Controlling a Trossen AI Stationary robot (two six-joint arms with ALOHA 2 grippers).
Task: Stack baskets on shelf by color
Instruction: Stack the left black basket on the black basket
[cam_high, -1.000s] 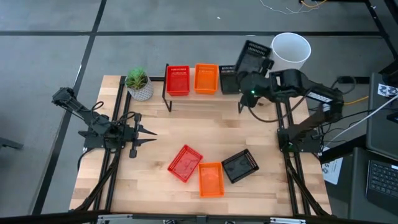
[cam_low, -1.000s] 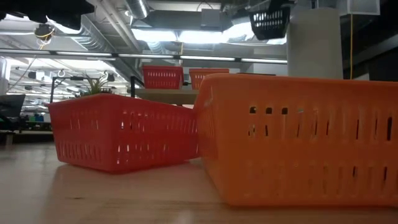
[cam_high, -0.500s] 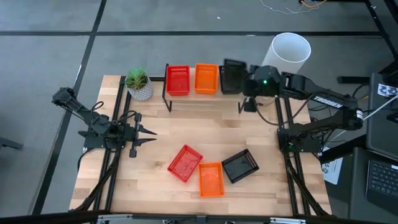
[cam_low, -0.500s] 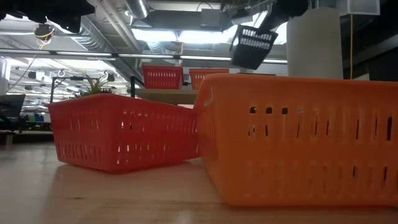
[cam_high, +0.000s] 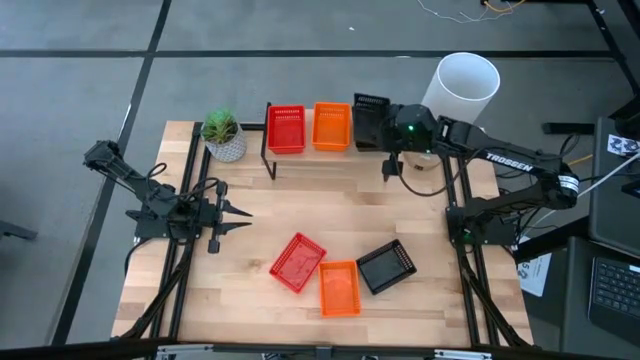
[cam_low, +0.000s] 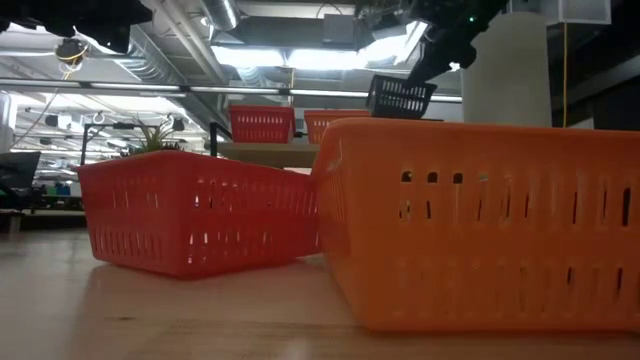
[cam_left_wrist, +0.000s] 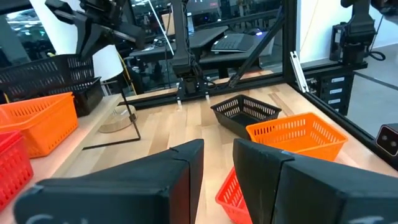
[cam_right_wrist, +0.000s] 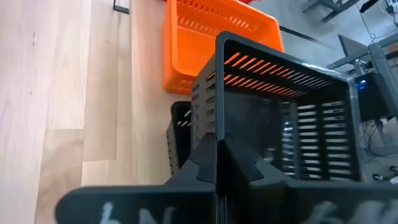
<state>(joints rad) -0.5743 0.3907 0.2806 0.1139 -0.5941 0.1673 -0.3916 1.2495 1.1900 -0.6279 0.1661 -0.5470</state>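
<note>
The right pincer (cam_high: 392, 130) gripped a black basket (cam_high: 370, 120) by its rim, above the shelf's (cam_high: 300, 158) right end beside the orange basket (cam_high: 332, 126). The left pincer (cam_high: 238, 213) waited slightly open over the desk (cam_high: 250, 270).

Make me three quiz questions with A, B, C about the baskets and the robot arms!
1. Where is the black basket held by the right gripper?
A. over the shelf's right end
B. beside the plant
C. on the floor

2. How many baskets lie on the table in front of the shelf?
A. one
B. three
C. five

3. The left gripper is
A. holding a red basket
B. holding the plant
C. holding nothing

Answers: 1 A, it hangs next to the orange shelf basket. 2 B, red, orange, black. 3 C, it waits bare over the table's left side.
</note>
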